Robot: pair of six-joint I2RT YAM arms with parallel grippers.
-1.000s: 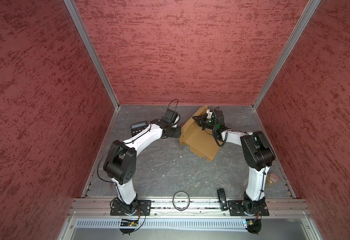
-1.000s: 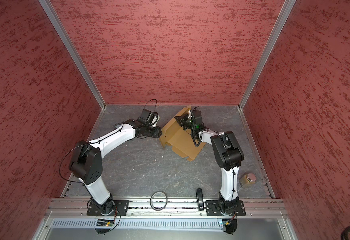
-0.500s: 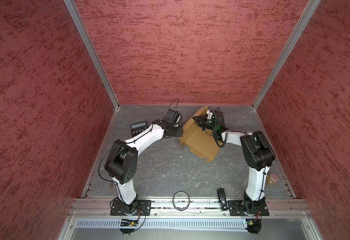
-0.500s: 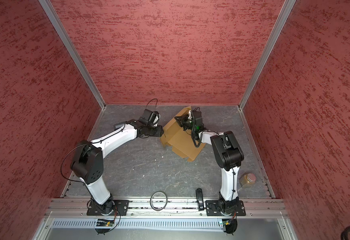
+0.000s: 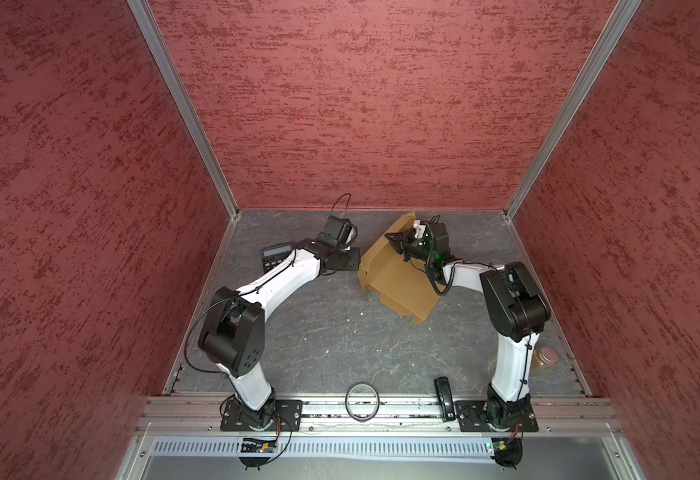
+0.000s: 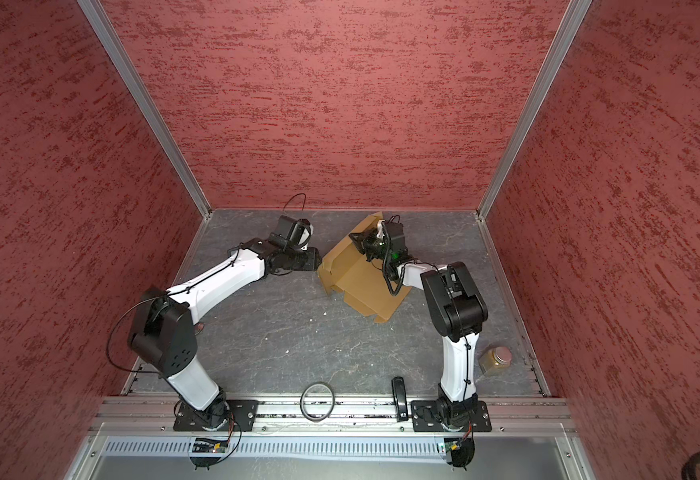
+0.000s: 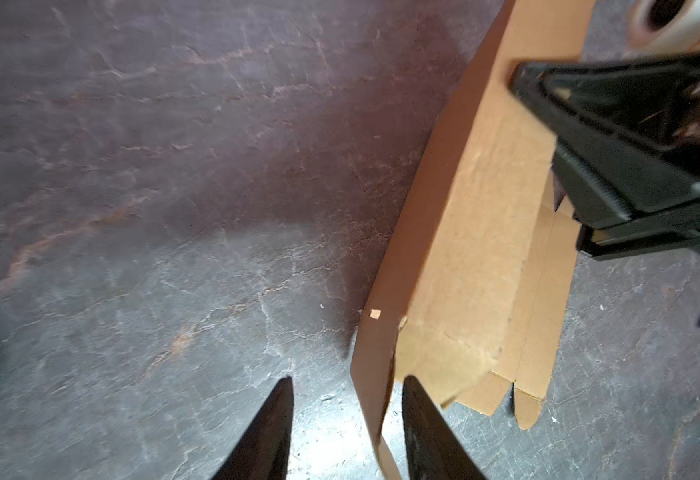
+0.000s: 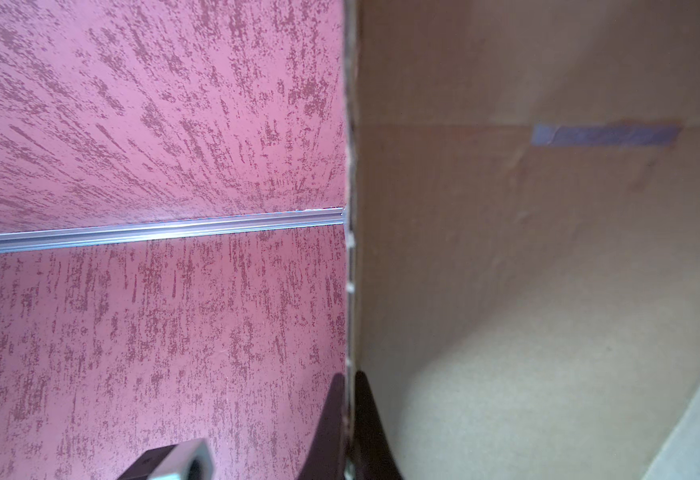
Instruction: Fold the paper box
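Upper centre in a top view: likely light, creasable tan-brown cardboard paper box [image 5: 398, 278]; right gripper [image 8: 349, 376] clamped on its raised edge, left gripper [image 7: 348, 380] apart astride a flap; grip near creases.

Lab robot cell, red textured walls [image 5: 373, 104], aluminium frame [image 5: 183, 108]

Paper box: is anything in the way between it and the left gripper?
No, nothing visible is. The left gripper is open, and a thin flap of the paper box sits right between its jaws. The right gripper is shut on another edge.
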